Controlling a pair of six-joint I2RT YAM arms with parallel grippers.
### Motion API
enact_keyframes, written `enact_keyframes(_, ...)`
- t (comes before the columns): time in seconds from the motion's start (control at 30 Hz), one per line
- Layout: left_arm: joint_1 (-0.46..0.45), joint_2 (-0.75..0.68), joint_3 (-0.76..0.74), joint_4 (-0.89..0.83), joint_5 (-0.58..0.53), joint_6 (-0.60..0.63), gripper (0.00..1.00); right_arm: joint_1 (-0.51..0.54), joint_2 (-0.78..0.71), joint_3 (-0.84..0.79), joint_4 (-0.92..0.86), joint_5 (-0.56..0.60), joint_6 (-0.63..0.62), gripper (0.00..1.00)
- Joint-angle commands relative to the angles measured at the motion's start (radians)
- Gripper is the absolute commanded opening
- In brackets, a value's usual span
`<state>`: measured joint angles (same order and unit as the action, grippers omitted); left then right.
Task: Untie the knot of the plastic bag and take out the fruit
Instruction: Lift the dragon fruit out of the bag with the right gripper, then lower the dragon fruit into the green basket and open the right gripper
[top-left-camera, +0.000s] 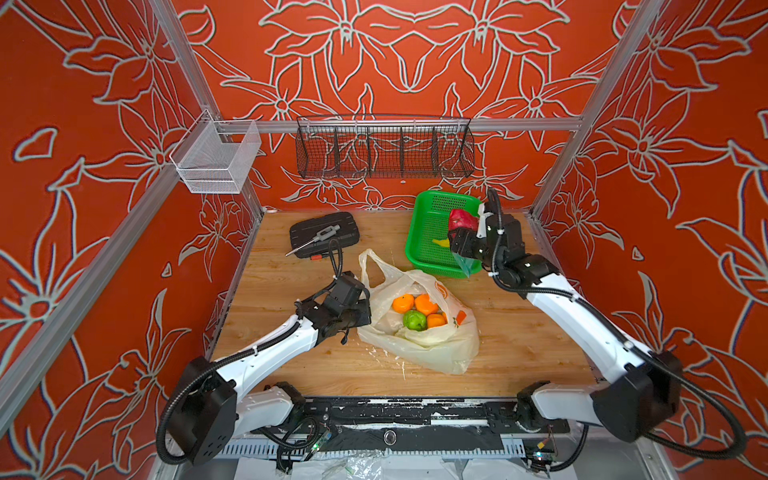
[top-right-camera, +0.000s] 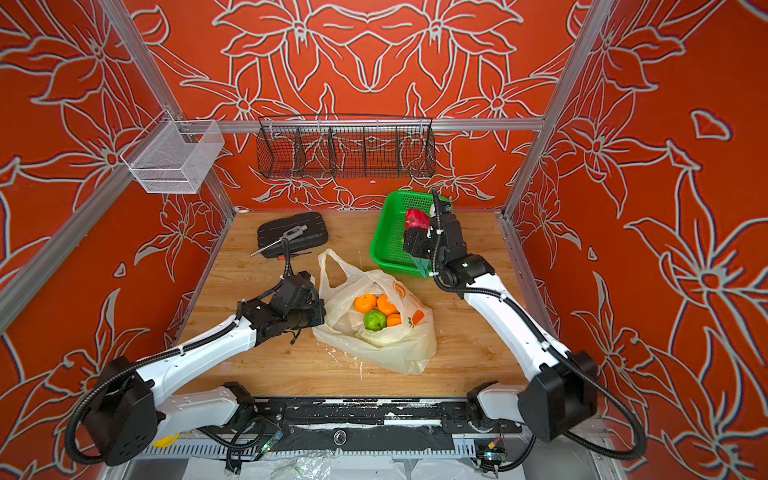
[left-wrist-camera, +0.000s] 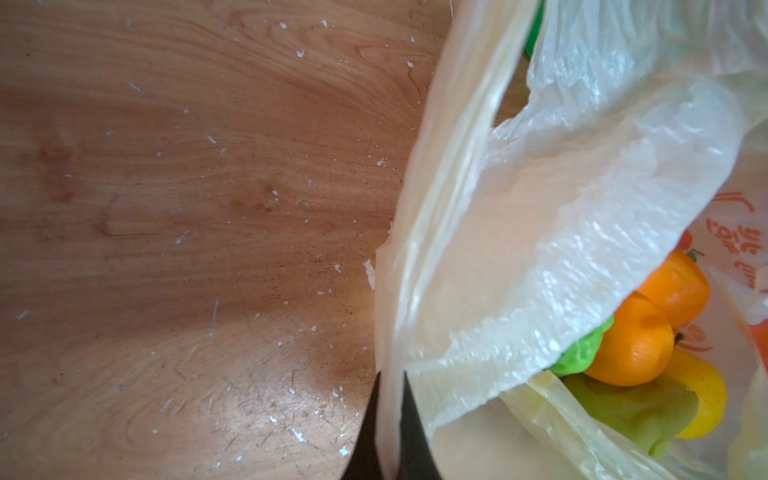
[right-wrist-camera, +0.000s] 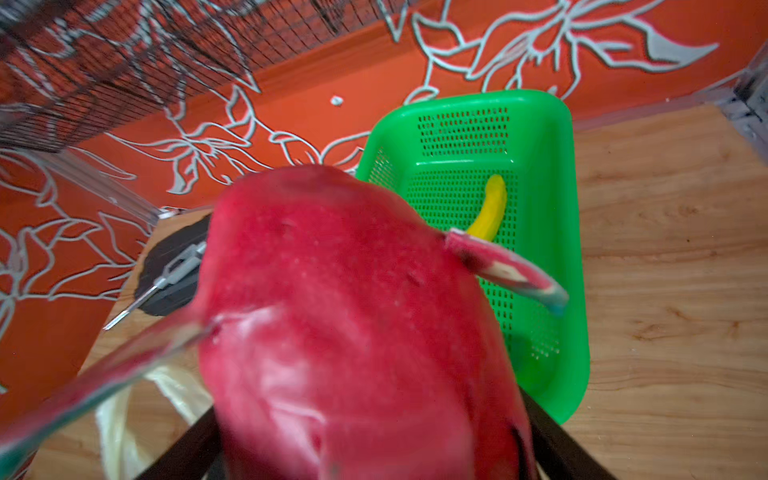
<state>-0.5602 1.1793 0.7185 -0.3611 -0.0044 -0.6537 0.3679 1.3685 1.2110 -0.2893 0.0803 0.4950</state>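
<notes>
The plastic bag (top-left-camera: 428, 353) (top-right-camera: 386, 353) lies open in the middle of the wooden table, one handle loop (top-left-camera: 374, 266) standing loose; no knot shows. Inside it are oranges (top-left-camera: 403, 303) (left-wrist-camera: 631, 345), a green fruit (top-left-camera: 414, 321) and a yellow fruit (left-wrist-camera: 706, 395). My left gripper (top-left-camera: 366, 308) (left-wrist-camera: 390, 415) is at the bag's left side, shut on a fold of its rim. My right gripper (top-left-camera: 457, 230) (right-wrist-camera: 374, 432) is raised over the green basket, shut on the pink dragon fruit (top-left-camera: 461, 219) (right-wrist-camera: 353, 311), which fills the right wrist view.
The green perforated basket (top-left-camera: 451, 193) (right-wrist-camera: 540, 124) stands at the back right with a yellow banana (right-wrist-camera: 490, 208) in it. A black tool case (top-left-camera: 332, 226) with a metal tool lies at the back left. A dark wire basket hangs on the back wall.
</notes>
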Motion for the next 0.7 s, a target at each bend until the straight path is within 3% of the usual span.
enact_keyframes(0.0, 0.008, -0.032, -0.012, -0.031, -0.018, -0.015, 0.13, -0.043, 0.106, 0.087, -0.024, 0.041, 0.05, 0.36)
enact_keyframes(0.2, 0.008, -0.118, -0.005, -0.042, -0.012, 0.029, 0.42, -0.101, 0.322, 0.214, -0.059, 0.103, 0.078, 0.34)
enact_keyframes(0.5, 0.008, -0.348, 0.024, -0.054, 0.057, 0.183, 0.5, -0.143, 0.603, 0.44, -0.143, 0.163, 0.109, 0.34)
enact_keyframes(0.67, 0.008, -0.388, 0.081, -0.083, 0.112, 0.212, 0.52, -0.144, 0.706, 0.514, -0.173, 0.193, 0.122, 0.4)
